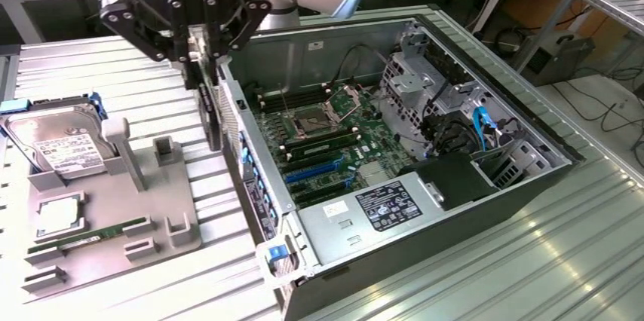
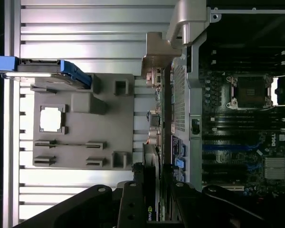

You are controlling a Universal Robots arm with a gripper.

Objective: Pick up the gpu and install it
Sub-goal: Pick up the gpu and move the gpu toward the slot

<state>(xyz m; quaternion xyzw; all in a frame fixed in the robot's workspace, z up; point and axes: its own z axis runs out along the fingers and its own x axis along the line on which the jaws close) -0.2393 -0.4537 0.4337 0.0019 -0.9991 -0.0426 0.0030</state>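
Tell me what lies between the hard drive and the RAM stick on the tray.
A square silver processor chip, clear in the exterior view and the wrist view.

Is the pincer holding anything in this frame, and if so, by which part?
Yes. The pincer grips the gpu by its upper edge. The card hangs vertically below it, edge-on, beside the open computer case.
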